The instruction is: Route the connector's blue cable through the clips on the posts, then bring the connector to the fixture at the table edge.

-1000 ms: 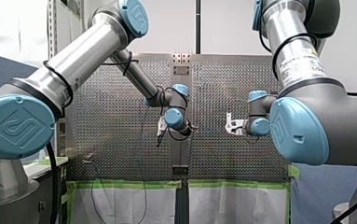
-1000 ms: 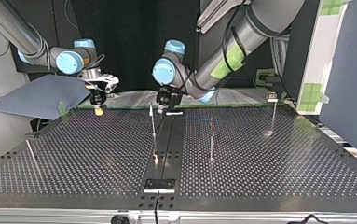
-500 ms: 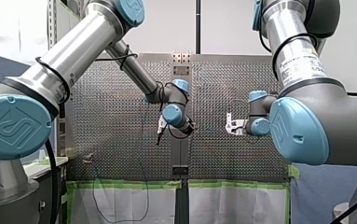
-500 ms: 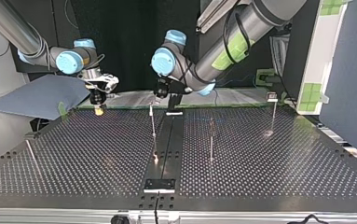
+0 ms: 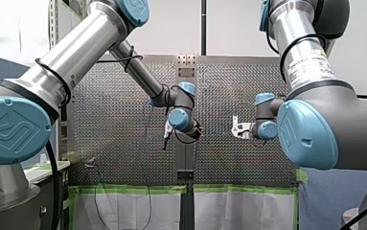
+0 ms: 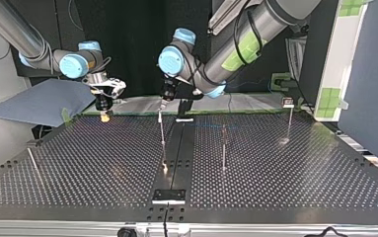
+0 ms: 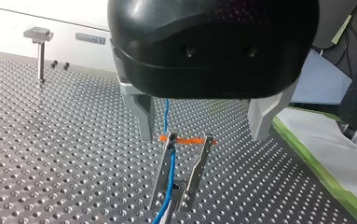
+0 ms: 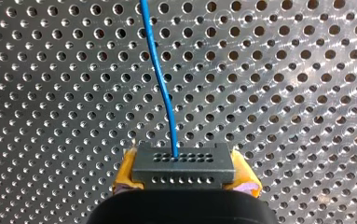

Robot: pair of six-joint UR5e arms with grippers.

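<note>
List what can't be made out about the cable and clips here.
- Left wrist view: whether the cable sits inside the clip or just against its prong. The body of the left gripper hides where the cable comes from.
- Right wrist view: where the cable goes beyond the connector. The frame edge cuts it off.
- Top and front views: the cable is too thin to trace, and the clips on the posts are too small.

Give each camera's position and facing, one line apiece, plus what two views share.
Front: behind and above the arms, facing over the table; shows left tool and right tool.
Top: across the table, facing the arms; both tools, sides crossed.
Left wrist: on the left arm, looking along its open tool at the clip.
Right wrist: on the right arm, facing the table; its tool grips the connector.
Shared: both wrist views show the cable.
</note>
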